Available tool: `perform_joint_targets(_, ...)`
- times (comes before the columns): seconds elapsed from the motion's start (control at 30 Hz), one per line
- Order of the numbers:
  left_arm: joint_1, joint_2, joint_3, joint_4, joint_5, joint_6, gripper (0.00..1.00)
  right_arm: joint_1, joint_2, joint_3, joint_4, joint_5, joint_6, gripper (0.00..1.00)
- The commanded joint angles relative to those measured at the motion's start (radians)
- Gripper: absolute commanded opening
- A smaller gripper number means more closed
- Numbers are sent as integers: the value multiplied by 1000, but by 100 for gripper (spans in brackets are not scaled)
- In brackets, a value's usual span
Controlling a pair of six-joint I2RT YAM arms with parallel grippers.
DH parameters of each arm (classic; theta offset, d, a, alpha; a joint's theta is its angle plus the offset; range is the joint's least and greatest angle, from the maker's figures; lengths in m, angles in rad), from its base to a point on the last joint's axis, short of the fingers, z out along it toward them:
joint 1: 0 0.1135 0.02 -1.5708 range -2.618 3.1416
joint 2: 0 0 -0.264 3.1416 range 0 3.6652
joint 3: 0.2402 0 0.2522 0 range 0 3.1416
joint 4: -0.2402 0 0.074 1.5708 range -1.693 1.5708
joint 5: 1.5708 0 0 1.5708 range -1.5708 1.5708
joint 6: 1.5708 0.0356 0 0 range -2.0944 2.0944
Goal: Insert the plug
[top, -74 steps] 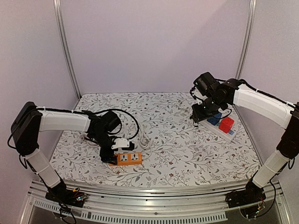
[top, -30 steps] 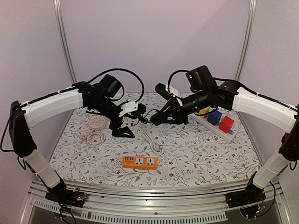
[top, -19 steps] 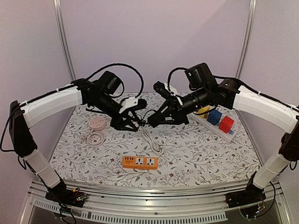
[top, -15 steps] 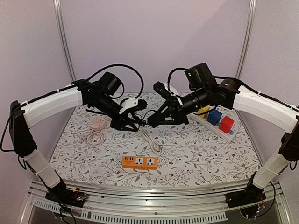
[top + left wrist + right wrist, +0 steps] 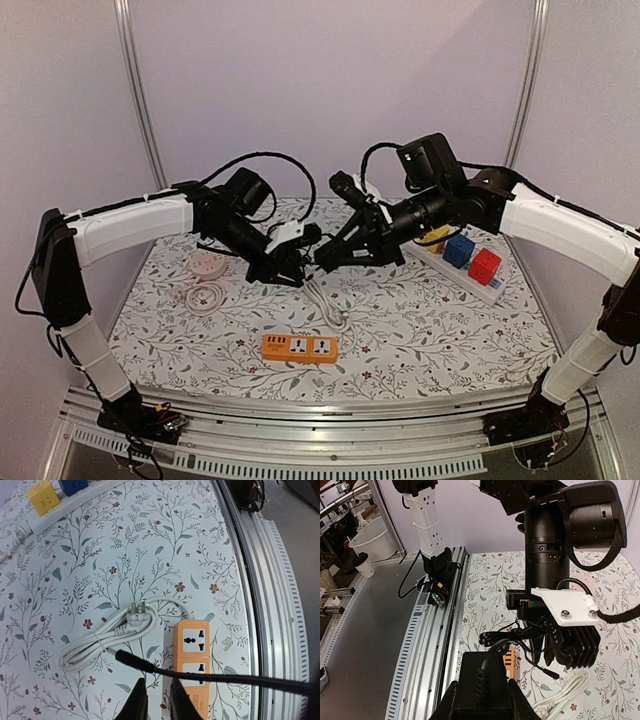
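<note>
The right gripper [image 5: 482,700] is closed tight on the black box-shaped plastic plug adapter [image 5: 482,672] and holds it in the air above the flower-patterned worktop [image 5: 450,340]. The left gripper [image 5: 156,700] is almost closed and appears to pinch the adapter's thin black cable [image 5: 210,675], probably so that the lead does not drag. The orange plastic socket strip [image 5: 192,647] lies below them with its sockets unoccupied.

Pale lilac walls [image 5: 330,90] fill the upper frame, silver posts [image 5: 140,100] either side, floral-patterned table [image 5: 440,340] below, aluminium rail [image 5: 300,455] along the bottom.
</note>
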Motion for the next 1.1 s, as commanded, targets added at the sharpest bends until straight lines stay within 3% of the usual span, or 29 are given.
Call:
perform_joint_targets(0.0,4,0,-10,24,-13,-5,2,4,-61,-8,33,-2,17,0)
perform_joint_targets(0.3,36,-94,-33,39,-170,-61,0,24,7,9,-75,158,-68,0)
perform_joint_targets(0.47,54,-104,-72,-3,-110,0,0,25,75,39,-91,165,-88,0)
perform_joint_targets(0.5,54,-105,-82,-22,-82,35,4,24,81,43,-88,158,-89,0)
perform_joint_targets(0.63,59,-121,-137,-4,14,97,42,24,69,61,-64,79,-92,0)
perform_joint_targets(0.83,176,-157,-42,-96,234,187,65,23,-21,69,11,63,-66,0)
perform_joint_targets(0.97,209,-215,123,-363,112,196,68,26,-35,108,17,24,6,0)
perform_joint_targets(1.07,210,-326,139,-505,-27,251,74,45,-55,102,34,52,45,0)
